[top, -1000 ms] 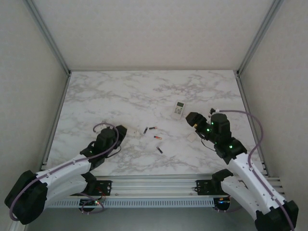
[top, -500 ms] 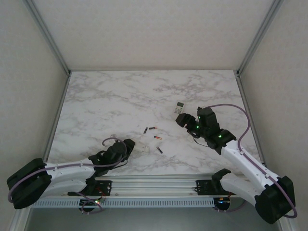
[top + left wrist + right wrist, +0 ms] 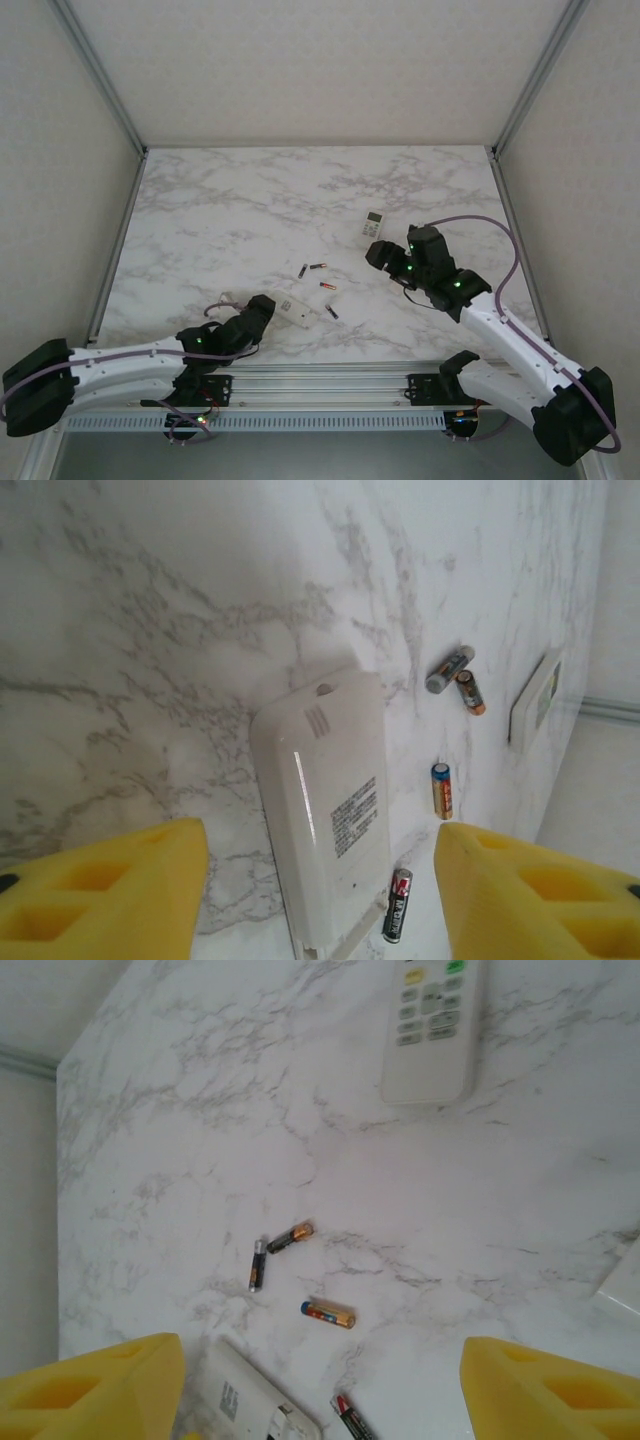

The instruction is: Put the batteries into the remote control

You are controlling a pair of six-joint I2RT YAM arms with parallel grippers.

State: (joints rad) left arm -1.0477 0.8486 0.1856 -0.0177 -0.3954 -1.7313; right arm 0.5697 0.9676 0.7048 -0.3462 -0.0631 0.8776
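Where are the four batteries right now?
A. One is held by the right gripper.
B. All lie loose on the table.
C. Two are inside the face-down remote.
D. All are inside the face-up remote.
B: all four batteries lie bare on the marble table, and the left gripper and right gripper are open and hold nothing.

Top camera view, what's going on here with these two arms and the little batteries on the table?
Neither arm holds anything yet. The left gripper is open, its fingers on either side of a white remote that lies face down. The right gripper is open too, close to a second remote lying buttons up. Four batteries lie loose on the marble table between the two remotes, none loaded.
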